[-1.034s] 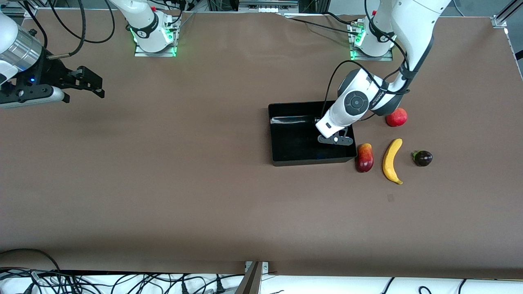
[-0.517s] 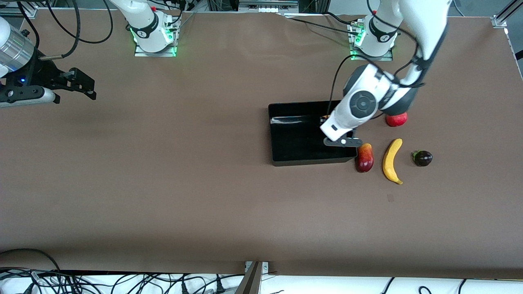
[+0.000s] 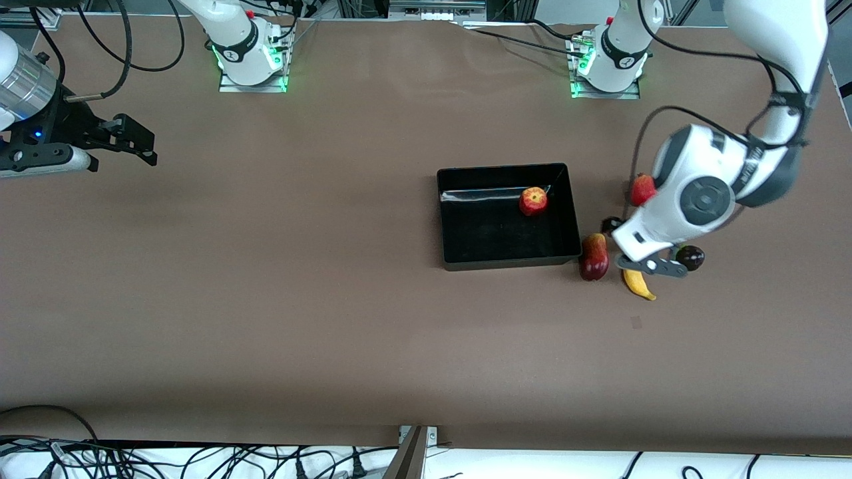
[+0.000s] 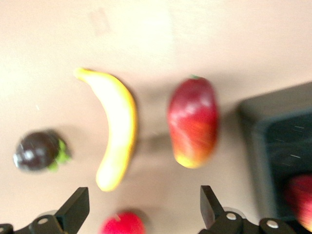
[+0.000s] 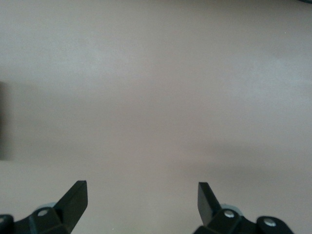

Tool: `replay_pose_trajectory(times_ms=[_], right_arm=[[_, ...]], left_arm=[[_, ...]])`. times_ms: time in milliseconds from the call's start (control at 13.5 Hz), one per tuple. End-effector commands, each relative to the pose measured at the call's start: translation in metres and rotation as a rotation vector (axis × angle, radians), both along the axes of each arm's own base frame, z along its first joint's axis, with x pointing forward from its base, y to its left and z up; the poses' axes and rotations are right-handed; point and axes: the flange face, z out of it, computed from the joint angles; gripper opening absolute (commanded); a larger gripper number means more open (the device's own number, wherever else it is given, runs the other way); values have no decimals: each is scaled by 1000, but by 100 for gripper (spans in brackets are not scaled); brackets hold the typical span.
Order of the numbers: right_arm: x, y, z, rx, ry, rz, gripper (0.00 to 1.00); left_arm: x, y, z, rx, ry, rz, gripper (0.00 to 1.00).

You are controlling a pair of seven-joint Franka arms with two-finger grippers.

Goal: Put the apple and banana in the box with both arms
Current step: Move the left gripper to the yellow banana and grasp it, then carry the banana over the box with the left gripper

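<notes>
The apple, red with pale yellow patches, lies inside the black box, near the wall closest to the robot bases. It shows as a red blur in the box in the left wrist view. The yellow banana lies on the table beside the box, toward the left arm's end, mostly covered by the left hand in the front view. My left gripper hangs open and empty over the fruits there. My right gripper waits open over bare table at the right arm's end.
A red-yellow mango lies between the box and the banana. A plain red round fruit sits nearer the bases, and a dark purple fruit lies beside the banana.
The left gripper opened and left the apple in the box, then swung out of the box toward the left arm's end, over the banana. The right gripper drew back slightly.
</notes>
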Motion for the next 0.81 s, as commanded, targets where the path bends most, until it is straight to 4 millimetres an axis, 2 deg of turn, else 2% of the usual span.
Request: replay_pose_trajectory(times_ms=[0,295,369,443,517,591,739], right_arm=[[3,-1,5,-10,-12,1,100],[3,3,5,-9,-12,7,100],[2,3,6,-9,-12,7,100],[2,3,6,-9,-13,7,100],[2,3,6,-9,-12,7,100],[2,3,6,-9,-13,7,100],[2,3,6,-7,-12,7,100]], left_arm=[[1,19,-41,-48,-32,-94,100],[-11,57,-101,-72,-40,-160,100],[-15,56,-106,-78,-42,-162,81],[-17,54,-107,-82,-50,-167,45],[-17,55,-107,-81,-50,-164,18],[-17,54,-106,-80,-48,-165,0],[-16,54,-102,-77,-52,-166,0]])
